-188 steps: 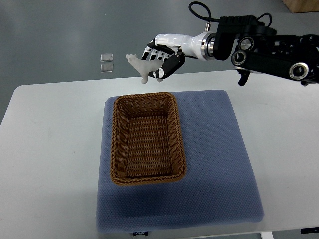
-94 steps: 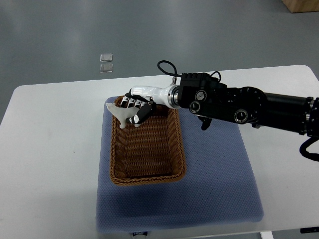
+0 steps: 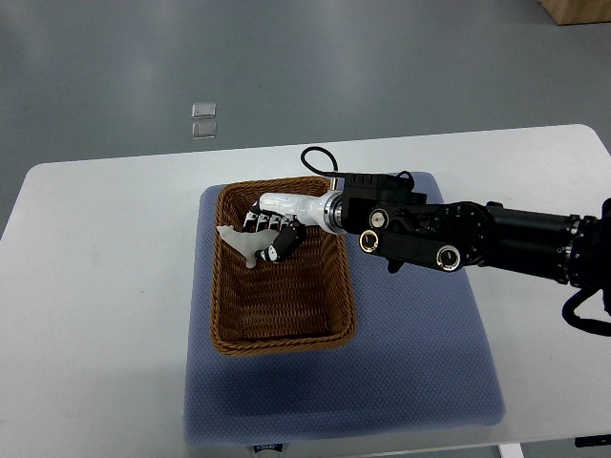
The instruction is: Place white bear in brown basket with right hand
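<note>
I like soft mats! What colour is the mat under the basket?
The padded mat under the woven brown basket is blue-grey with a fine dotted texture, clear in the top view.

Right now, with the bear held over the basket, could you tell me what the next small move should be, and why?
Probably lower a little and open the fingers. The right hand is shut on the bear, which already sits inside the rim of the basket, over its far left part. Whether it touches the basket floor cannot be told from this view, so a short descent before release seems safest.

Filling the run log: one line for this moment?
right hand: shut on small white bear | position: over brown wicker basket, far end | bear: not released
</note>
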